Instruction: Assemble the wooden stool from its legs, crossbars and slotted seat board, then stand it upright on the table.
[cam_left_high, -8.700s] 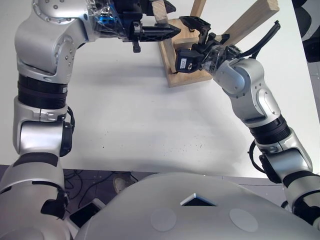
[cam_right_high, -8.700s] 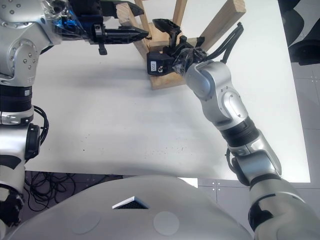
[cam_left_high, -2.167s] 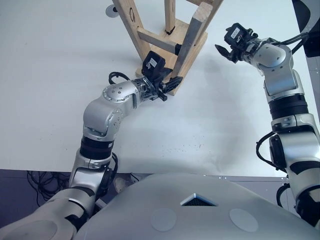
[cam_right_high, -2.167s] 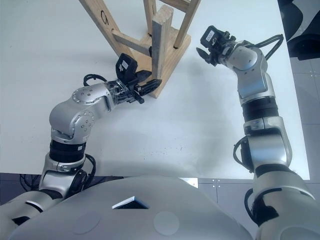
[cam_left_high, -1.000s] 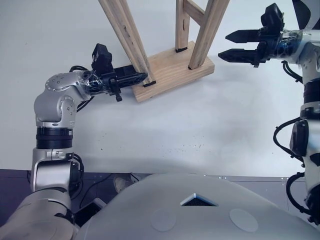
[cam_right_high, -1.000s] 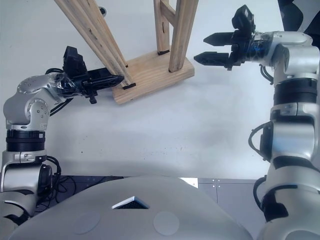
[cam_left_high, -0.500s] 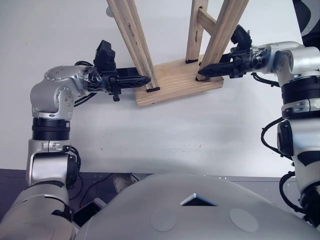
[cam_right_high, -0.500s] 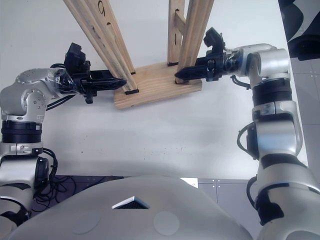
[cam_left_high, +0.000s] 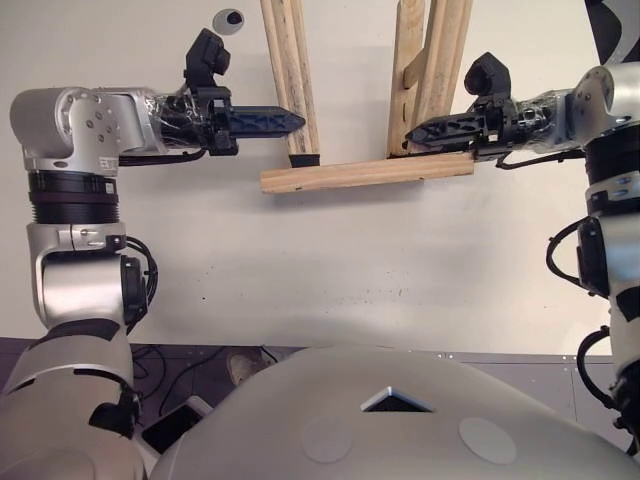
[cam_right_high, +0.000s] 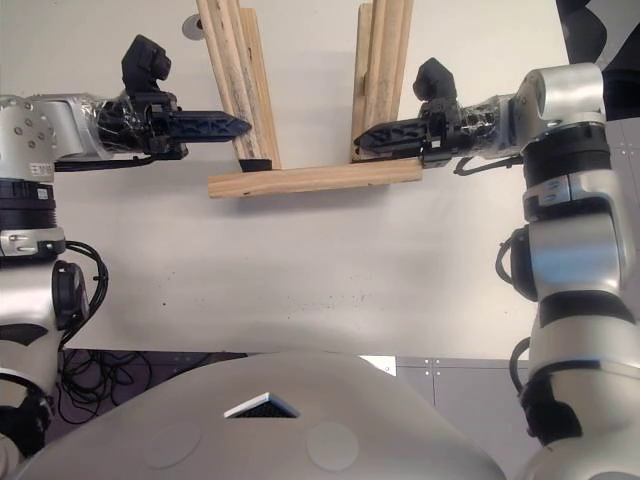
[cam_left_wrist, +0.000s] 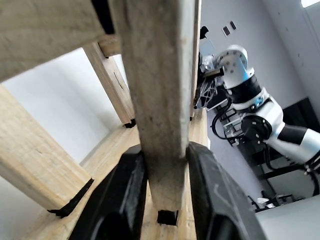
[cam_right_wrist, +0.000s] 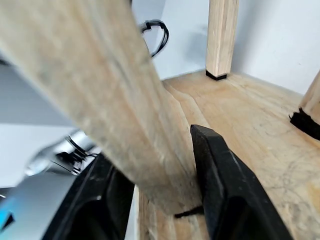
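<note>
The assembled wooden stool hangs between both arms over the white table (cam_left_high: 300, 280). Its seat board (cam_left_high: 365, 172) faces me edge-on, and the legs point away from me. My left gripper (cam_left_high: 290, 122) is shut on the left leg (cam_left_high: 292, 60); in the left wrist view both fingers (cam_left_wrist: 120, 200) clamp that leg (cam_left_wrist: 160, 100). On the other side my right gripper (cam_left_high: 420, 132) is shut on the right leg (cam_left_high: 428, 50), just above the seat. In the right wrist view the black fingers (cam_right_wrist: 225, 190) press that leg (cam_right_wrist: 115, 100), with the seat underside (cam_right_wrist: 260, 130) beyond.
A small round grey object (cam_left_high: 229, 18) lies on the table a little left of centre, behind the stool. Bare white tabletop stretches from the seat board to the near edge (cam_left_high: 330, 345). A dark floor shows past the table's right edge (cam_right_high: 600, 40).
Both arms have moved and tipped the stool, so the seat board now shows edge-on instead of its broad face. Both grippers keep their hold on the legs.
</note>
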